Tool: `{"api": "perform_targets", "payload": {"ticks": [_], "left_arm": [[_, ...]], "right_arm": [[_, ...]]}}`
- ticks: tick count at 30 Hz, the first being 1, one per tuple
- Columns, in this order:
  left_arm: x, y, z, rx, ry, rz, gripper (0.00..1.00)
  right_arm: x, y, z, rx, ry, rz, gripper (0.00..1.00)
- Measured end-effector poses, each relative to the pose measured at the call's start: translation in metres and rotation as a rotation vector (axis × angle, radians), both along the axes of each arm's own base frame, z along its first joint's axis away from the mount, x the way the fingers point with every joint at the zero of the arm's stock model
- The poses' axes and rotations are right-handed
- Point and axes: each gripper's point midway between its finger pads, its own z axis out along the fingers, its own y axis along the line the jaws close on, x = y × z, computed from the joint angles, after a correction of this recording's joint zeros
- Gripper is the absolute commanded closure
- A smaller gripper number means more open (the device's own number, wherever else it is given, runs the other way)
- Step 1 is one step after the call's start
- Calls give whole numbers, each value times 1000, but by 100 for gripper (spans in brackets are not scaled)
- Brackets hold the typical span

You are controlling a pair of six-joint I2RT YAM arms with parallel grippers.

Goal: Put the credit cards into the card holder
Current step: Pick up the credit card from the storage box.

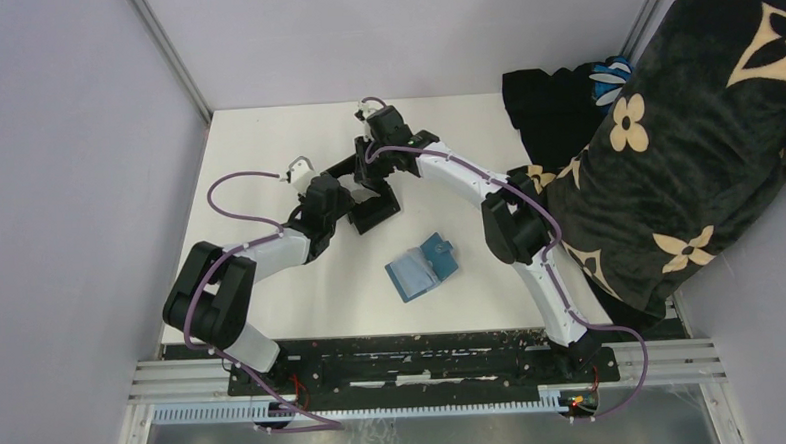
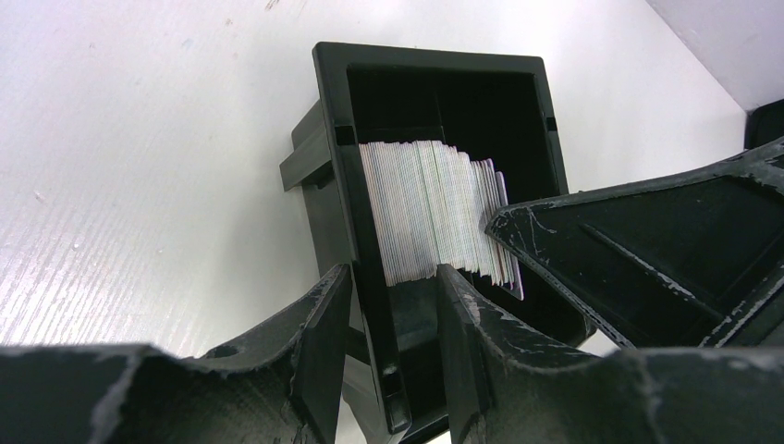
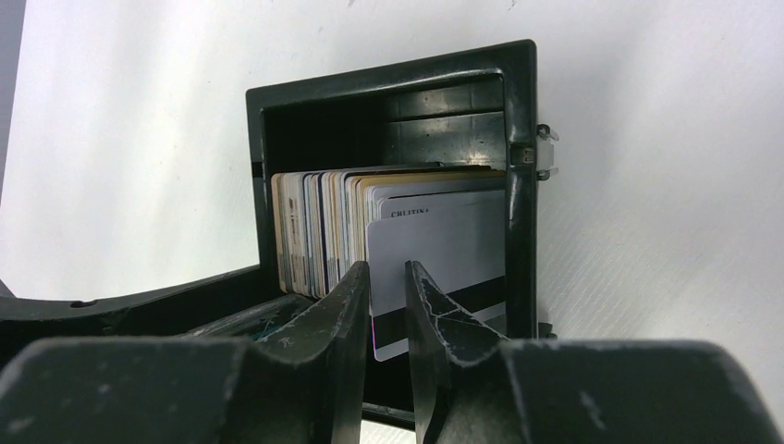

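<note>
Two claws meet over one black box (image 1: 377,213) near the middle of the tabletop (image 1: 265,137). The wallet (image 1: 423,266) lies apart from it toward the near edge, folded open and flat, its paler blue inside turned up, probably so a card can slide straight in.

The cards (image 3: 314,231) are not in the wallet yet. They stand on edge in the box as a dense stack, pale and thin with slightly uneven tops. The box is rigid dark plastic, open-topped, with ribbed inner walls and a thick rim.

The left claw (image 2: 393,273) straddles one side wall, one finger outside and one inside, half spread. This looks like bracing so the light box does not skid, though I cannot tell whether the fingers actually press the wall.

The right claw (image 3: 385,268) faces the flat side of the front card (image 3: 444,250), a glossy white one with a dark stripe that sits offset from the rest. Its scuffed jaws are nearly together with a narrow slit between them, and they pinch nothing I can make out. From the left wrist view its tip touches the end of the stack, so I judge it is working one card loose. Slick, tightly packed cards resist being separated.
</note>
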Motion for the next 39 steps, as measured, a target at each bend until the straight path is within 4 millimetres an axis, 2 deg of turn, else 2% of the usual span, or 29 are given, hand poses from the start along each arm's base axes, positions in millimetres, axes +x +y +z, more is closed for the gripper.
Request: {"api": "perform_targets", "payload": {"ticks": [6,17,23,30,39], "left_arm": [[0,0,0,0,0,0,54],[0,0,0,-1,0,0,54],[-1,0,-1,-3,2,-2,54],[-1,-4,-1,-20,6,-16,50],[-3,-8,4,-34,1,-34,47]], "right_arm": [[-1,1,7,10,-4,-1,75],[0,-4,17,-1,-28,-17,85],[2,-15,27,-41,-67,-37,99],[7,-30,33,-114,-124,-59,99],[-8,-46,52,-153,-159,-60,99]]}}
